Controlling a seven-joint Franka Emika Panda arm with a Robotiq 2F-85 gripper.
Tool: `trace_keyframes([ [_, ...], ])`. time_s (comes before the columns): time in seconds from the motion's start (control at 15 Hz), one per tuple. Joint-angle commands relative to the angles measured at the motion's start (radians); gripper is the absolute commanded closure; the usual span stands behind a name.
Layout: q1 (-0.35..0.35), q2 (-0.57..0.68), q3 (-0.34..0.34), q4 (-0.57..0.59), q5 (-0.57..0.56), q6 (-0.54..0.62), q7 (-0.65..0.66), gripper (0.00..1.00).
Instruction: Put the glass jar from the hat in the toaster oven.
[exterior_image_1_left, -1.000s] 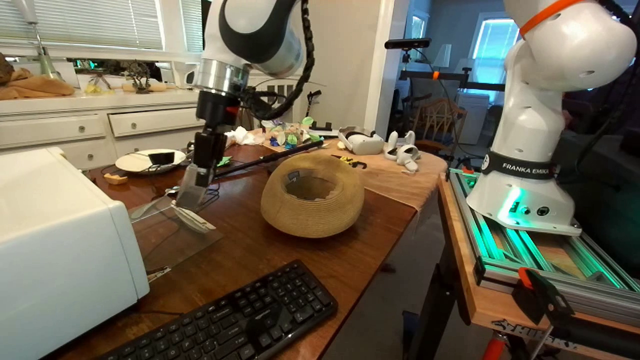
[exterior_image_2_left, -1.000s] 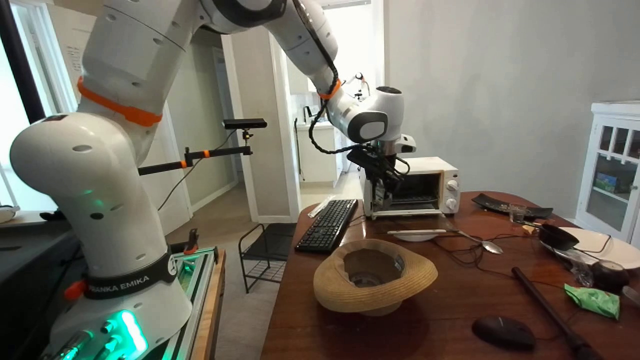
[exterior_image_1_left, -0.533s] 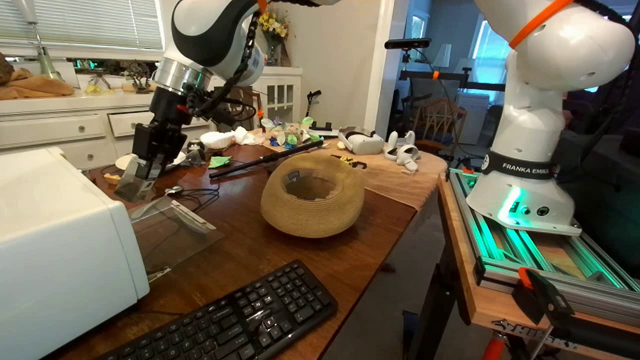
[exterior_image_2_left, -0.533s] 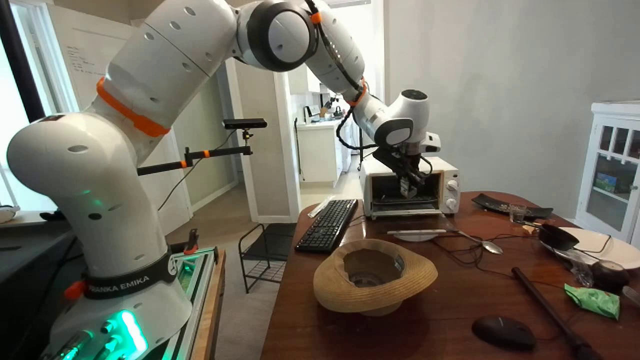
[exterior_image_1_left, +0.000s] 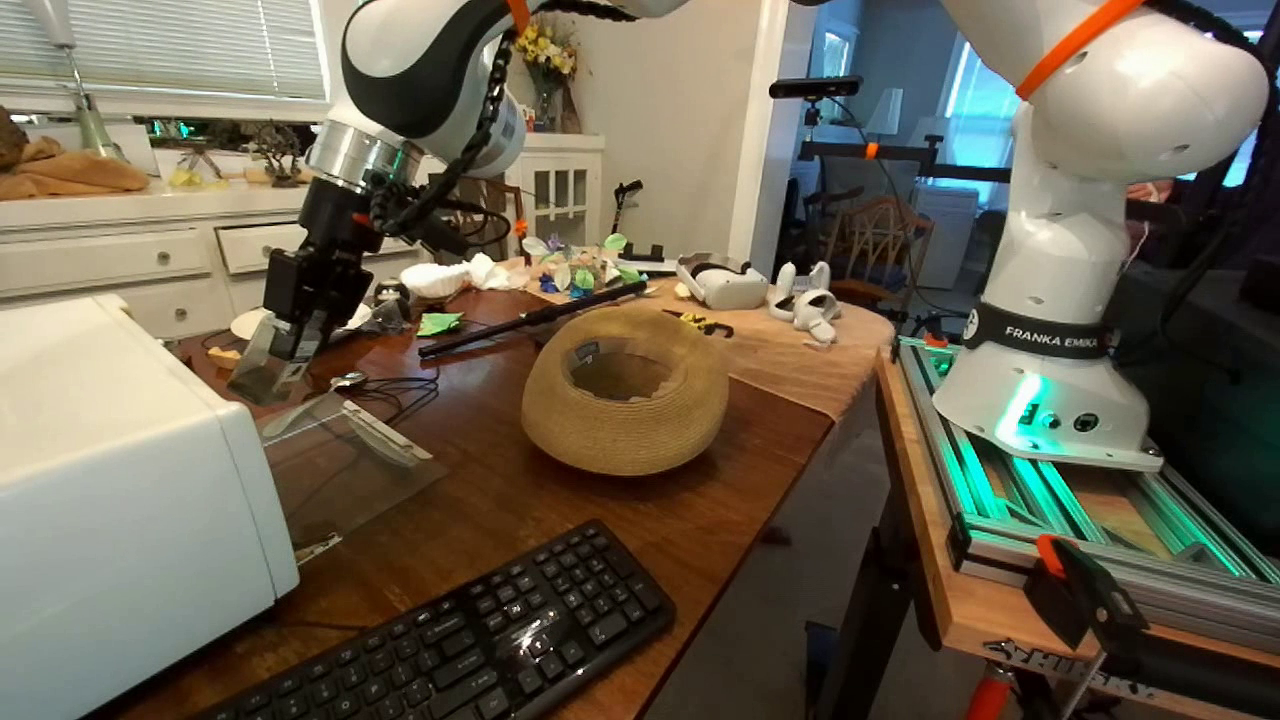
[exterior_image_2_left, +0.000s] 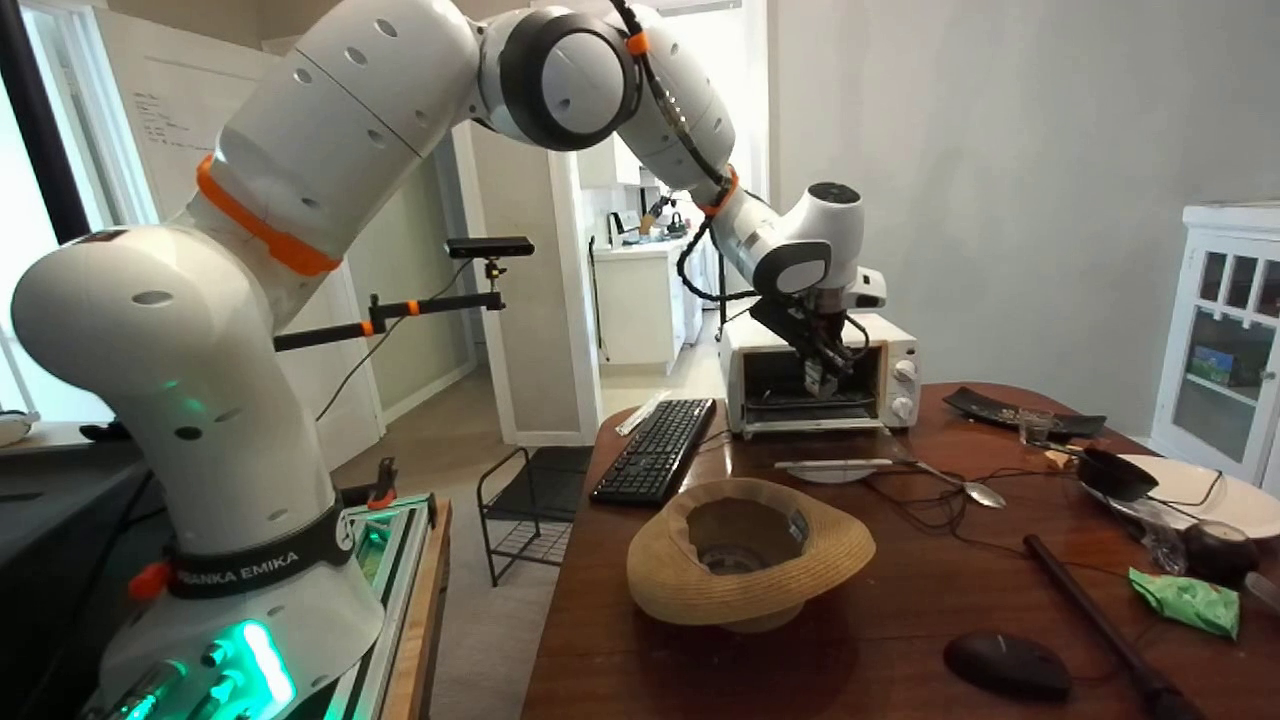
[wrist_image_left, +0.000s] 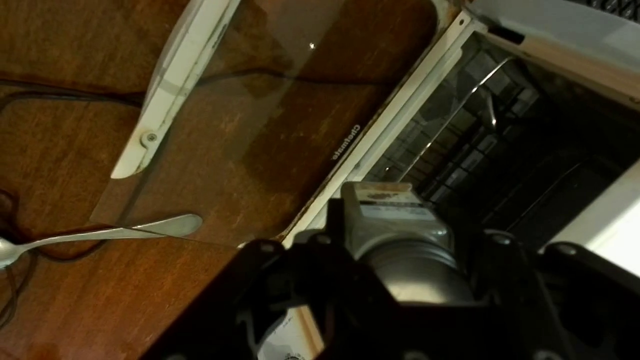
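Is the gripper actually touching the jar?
Touching. The wrist view shows the glass jar clamped in the gripper; an exterior view shows it held above the table.

The glass jar (wrist_image_left: 397, 225) is held in the gripper (exterior_image_2_left: 822, 374). In an exterior view the toaster oven (exterior_image_2_left: 903, 345) stands behind the gripper, its opening facing it; whether the jar is past that opening cannot be told. The lowered door (wrist_image_left: 280, 135) lies lower than the gripper; a spoon (exterior_image_2_left: 984, 494) is on the table (exterior_image_2_left: 900, 570) below, its handle end under the door's glass. The keyboard (exterior_image_2_left: 655, 452) lies to the gripper's left; the hat (exterior_image_2_left: 750, 592) rests well in front of it, slightly left; the mouse (exterior_image_2_left: 1008, 666) and the rod (exterior_image_2_left: 1088, 615) lie in front, to the right; the tray (exterior_image_2_left: 970, 402) and, farther out, the plate (exterior_image_2_left: 1250, 500) are on its right.
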Motion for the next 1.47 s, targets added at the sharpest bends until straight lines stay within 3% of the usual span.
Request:
trace_keyframes([
  [0.0, -0.04, 0.017, 0.024, 0.0, 0.025, 0.031, 0.01, 0.76],
  [0.2, -0.106, 0.054, 0.081, 0.027, 0.08, 0.01, -0.03, 0.76],
  [0.6, -0.256, 0.222, 0.273, 0.151, 0.204, -0.066, -0.23, 0.76],
  [1.0, -0.273, 0.398, 0.361, 0.33, 0.23, -0.21, -0.354, 0.76],
  [1.4, -0.235, 0.543, 0.41, 0.508, 0.243, -0.348, -0.433, 0.76],
])
